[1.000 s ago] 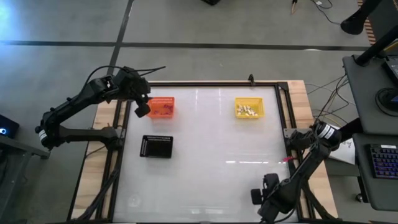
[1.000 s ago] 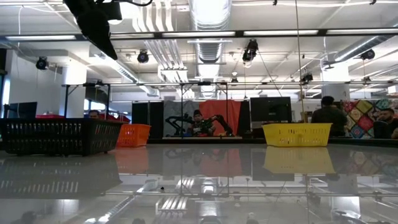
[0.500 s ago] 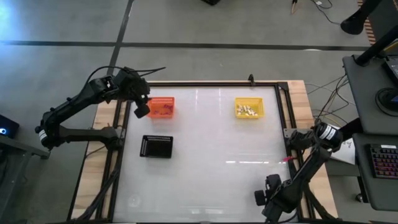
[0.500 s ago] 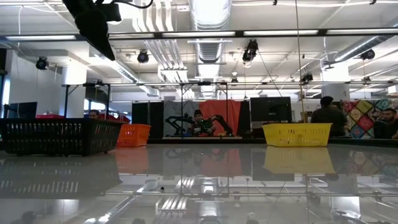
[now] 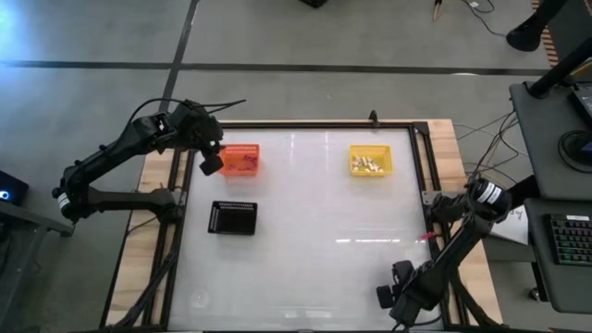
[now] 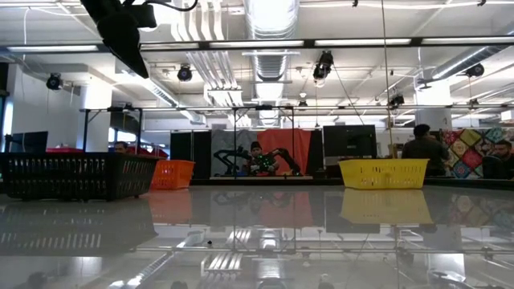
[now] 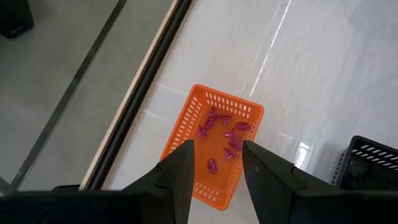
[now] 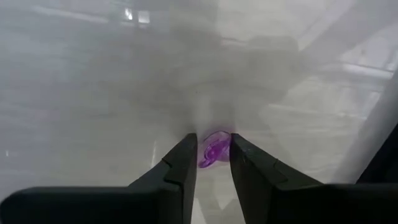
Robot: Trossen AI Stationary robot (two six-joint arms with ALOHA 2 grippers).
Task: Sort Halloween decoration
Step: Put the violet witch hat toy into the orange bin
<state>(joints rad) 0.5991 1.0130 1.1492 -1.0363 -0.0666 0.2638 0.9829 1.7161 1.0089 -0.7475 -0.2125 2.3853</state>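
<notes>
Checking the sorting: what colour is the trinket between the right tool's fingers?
Purple trinket; right wrist view.

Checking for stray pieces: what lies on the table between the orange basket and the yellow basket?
Nothing: in the high view the stretch of white table between the orange basket and the yellow basket is bare.

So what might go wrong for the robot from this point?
The right gripper is about to pinch a tiny purple trinket only at its fingertips, low near the table's front edge; it may slip out on the way. The orange basket with the other purple pieces sits far across the table, under the left gripper, whose fingers are open, so the arms might crowd each other there.
</notes>
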